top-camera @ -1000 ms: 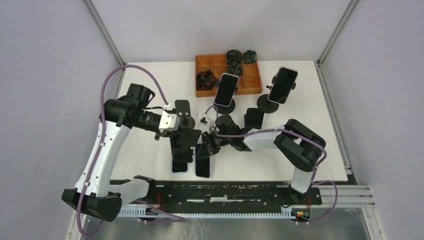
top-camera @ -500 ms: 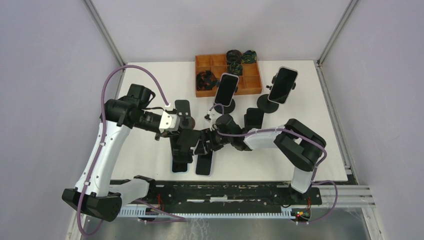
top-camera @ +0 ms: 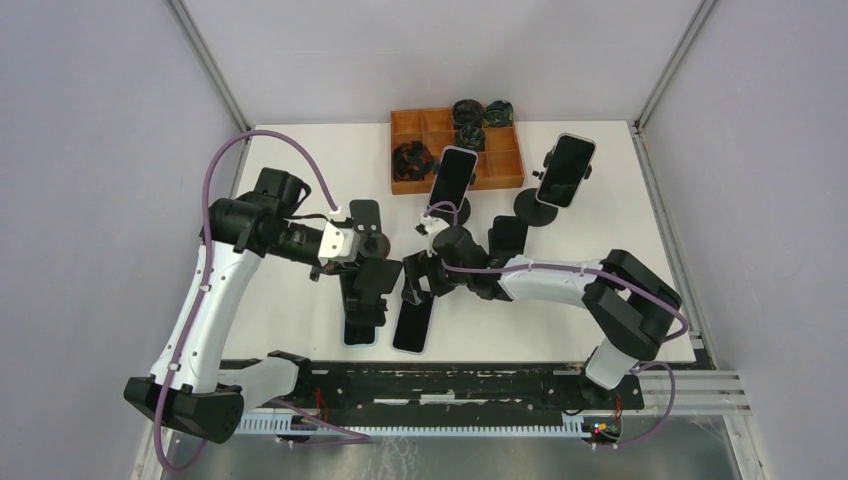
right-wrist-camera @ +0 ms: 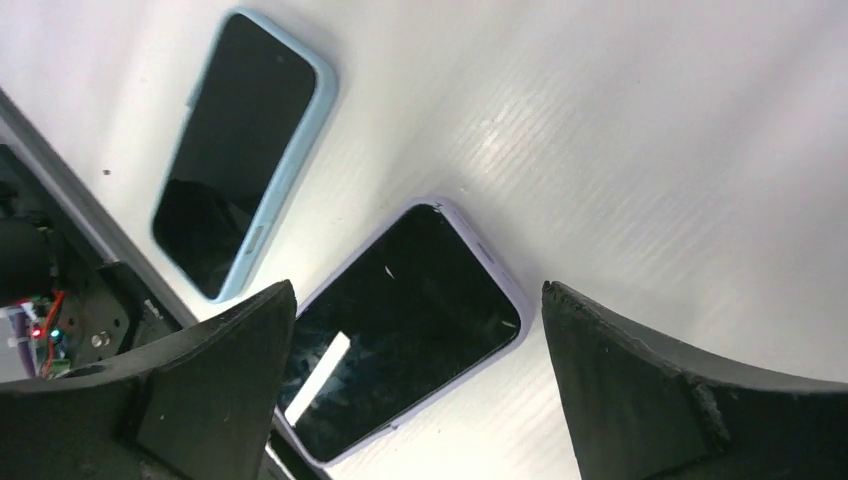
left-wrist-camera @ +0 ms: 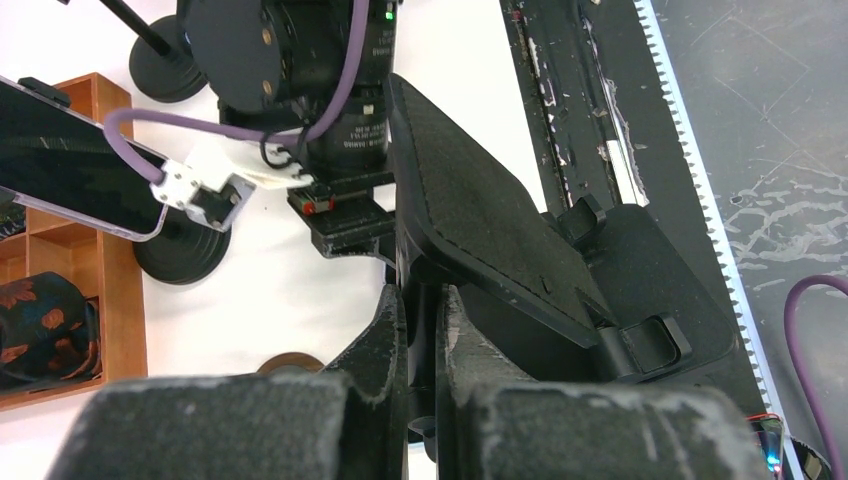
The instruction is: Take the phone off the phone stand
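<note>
A phone in a lilac case [top-camera: 413, 325] [right-wrist-camera: 410, 320] lies flat, screen up, on the white table near the front edge. My right gripper [top-camera: 419, 281] [right-wrist-camera: 415, 290] hovers just above its far end, open wide, with nothing between its fingers [right-wrist-camera: 220, 370]. Left of it, my left gripper [top-camera: 366, 268] [left-wrist-camera: 422, 340] is shut on the upright of an empty black phone stand [top-camera: 377, 283] [left-wrist-camera: 490, 230]. A second phone in a light blue case [top-camera: 359, 332] [right-wrist-camera: 245, 150] lies beside the lilac one, partly hidden under the stand in the top view.
Two more phones rest on black stands [top-camera: 453, 180] [top-camera: 565, 170] at the back. An orange compartment tray [top-camera: 405, 122] with dark bundles sits behind them. Empty black stands [top-camera: 508, 237] [top-camera: 365, 214] stand mid-table. The black rail [top-camera: 450, 380] runs along the near edge.
My right gripper opened and let go of the lilac phone, which now lies flat on the table. The right arm's elbow swung right. The left arm has not moved.
</note>
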{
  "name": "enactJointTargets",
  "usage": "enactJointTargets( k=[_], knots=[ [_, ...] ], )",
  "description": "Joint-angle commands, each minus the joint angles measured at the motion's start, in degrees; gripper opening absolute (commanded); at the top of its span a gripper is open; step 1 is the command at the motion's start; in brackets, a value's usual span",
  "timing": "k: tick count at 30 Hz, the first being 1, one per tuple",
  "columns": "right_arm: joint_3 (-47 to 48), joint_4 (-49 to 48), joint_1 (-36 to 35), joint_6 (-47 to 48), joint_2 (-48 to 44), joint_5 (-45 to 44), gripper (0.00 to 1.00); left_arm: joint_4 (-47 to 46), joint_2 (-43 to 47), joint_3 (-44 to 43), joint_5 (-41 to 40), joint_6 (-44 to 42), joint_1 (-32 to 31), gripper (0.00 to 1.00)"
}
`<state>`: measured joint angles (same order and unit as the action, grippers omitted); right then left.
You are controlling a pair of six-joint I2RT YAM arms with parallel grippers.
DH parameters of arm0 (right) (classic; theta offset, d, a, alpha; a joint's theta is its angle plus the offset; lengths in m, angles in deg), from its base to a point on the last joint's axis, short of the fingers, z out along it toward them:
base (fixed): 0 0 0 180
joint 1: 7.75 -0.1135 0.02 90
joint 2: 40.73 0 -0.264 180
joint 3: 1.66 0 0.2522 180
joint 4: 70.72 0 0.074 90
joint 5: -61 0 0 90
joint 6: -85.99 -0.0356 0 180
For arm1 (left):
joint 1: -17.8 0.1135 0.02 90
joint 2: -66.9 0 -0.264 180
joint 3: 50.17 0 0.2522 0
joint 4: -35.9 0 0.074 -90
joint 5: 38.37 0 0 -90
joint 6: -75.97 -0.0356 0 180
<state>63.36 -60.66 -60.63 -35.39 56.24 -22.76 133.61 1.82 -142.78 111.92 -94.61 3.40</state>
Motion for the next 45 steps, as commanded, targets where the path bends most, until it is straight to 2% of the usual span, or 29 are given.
enactJointTargets(
  k=[1, 9, 12, 15, 18, 31, 33, 37, 39, 41, 42, 43, 45],
  knots=[
    [2.82, 1.32, -0.29, 3.68, -8.67, -1.45, 0.98, -0.01, 0.11, -0.73, 3.21, -2.27, -0.20, 0.02],
    [-2.48, -3.31, 0.08, 3.88, -28.95, 7.21, 0.98, -0.05, 0.13, -0.21, 3.63, -1.57, -0.20, 0.02],
    [-6.48, -9.56, 0.35, 0.63, -35.57, 13.51, 0.97, -0.01, 0.13, 0.49, 4.10, -1.91, -0.20, 0.02],
    [-9.20, -19.88, 0.26, -7.48, -38.68, 20.37, 0.93, -0.01, 0.14, 1.10, 3.98, -2.30, -0.20, 0.06],
    [-11.86, -29.54, -0.39, -13.67, -39.12, 21.47, 0.88, -0.01, -0.01, 1.32, 3.91, -2.52, -0.20, 0.09],
    [-6.77, -36.38, -6.37, -15.21, -27.47, 21.71, 0.68, -0.01, 0.15, 0.89, 5.85, -1.51, -0.20, 0.10],
    [-6.53, -38.39, -6.89, -16.32, -26.34, 21.62, 0.62, -0.05, 0.13, 0.96, 5.97, -1.55, -0.20, 0.10],
    [-5.93, -42.64, -7.38, -19.00, -23.87, 21.53, 0.45, -0.01, 0.04, 1.68, 5.62, -2.32, -0.20, 0.10],
    [-5.73, -44.16, -7.37, -20.04, -23.13, 21.47, 0.35, -0.03, 0.12, 2.26, 5.03, -2.87, -0.20, 0.10],
    [-5.66, -44.31, -7.37, -20.02, -22.85, 21.37, 0.18, -0.01, 0.21, 2.80, 4.17, -3.44, -0.18, 0.11],
    [-5.65, -43.74, -7.40, -19.57, -23.00, 21.28, 0.11, -0.07, 0.25, 3.08, 3.59, -3.52, -0.19, 0.14],
    [-5.65, -42.38, -7.27, -18.69, -23.36, 21.06, 0.04, -0.27, 0.30, 3.19, 3.04, -3.37, -0.20, 0.25],
    [-5.56, -38.67, -7.00, -16.06, -24.63, 20.40, 0.00, -1.84, 0.46, 3.24, 1.91, -0.59, -0.20, 0.65]
  ],
)
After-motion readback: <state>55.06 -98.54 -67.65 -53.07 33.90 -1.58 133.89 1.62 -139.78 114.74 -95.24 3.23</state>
